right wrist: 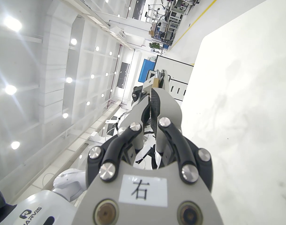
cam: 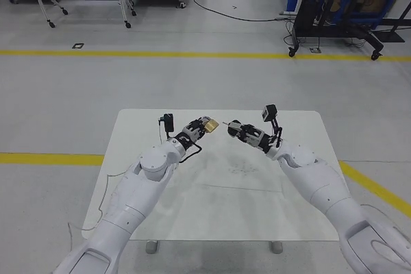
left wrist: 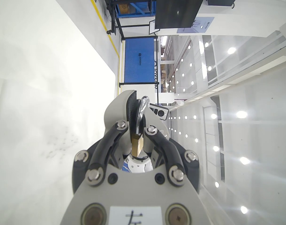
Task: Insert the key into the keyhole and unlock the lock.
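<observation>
My left gripper hangs above the far middle of the white table, shut on a brass padlock. In the left wrist view the padlock's silver shackle sits pinched between the fingers and its brass body sticks out from between them. My right gripper faces it from a short gap away, shut on a thin key whose tip points at the padlock. In the right wrist view the shut gripper lines up with the padlock just beyond; the key itself is hidden between the pads.
Both grippers hover near the table's far edge. Faint dark scuffs mark the tabletop's middle. Beyond the table lie grey floor with yellow lines and wheeled racks far off.
</observation>
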Controlling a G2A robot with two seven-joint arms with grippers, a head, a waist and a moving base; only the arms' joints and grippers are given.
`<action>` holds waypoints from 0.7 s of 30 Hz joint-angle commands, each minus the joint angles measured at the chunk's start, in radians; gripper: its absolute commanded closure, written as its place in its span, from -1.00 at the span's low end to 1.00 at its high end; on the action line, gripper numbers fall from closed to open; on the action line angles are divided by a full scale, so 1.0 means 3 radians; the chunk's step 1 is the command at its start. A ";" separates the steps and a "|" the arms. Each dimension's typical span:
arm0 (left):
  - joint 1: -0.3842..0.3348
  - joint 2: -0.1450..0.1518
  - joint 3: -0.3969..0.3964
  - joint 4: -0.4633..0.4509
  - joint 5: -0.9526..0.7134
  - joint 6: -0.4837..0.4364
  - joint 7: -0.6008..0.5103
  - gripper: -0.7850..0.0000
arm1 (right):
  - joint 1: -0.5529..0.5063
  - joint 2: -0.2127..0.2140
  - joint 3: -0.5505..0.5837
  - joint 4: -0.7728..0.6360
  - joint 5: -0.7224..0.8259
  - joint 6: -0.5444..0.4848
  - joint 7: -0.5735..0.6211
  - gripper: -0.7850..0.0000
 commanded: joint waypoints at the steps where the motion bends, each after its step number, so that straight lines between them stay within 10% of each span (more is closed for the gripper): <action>1: -0.0001 0.0001 0.0000 0.0000 0.0000 0.0006 -0.0006 1.00 | 0.0002 -0.0001 -0.0001 0.0005 0.0004 -0.0002 0.0002 1.00; 21: 0.0118 -0.0072 -0.0152 -0.0170 -0.0631 -0.0217 -0.0047 1.00 | -0.0660 0.0101 0.0305 -0.1086 -0.1006 -0.0082 -0.1217 1.00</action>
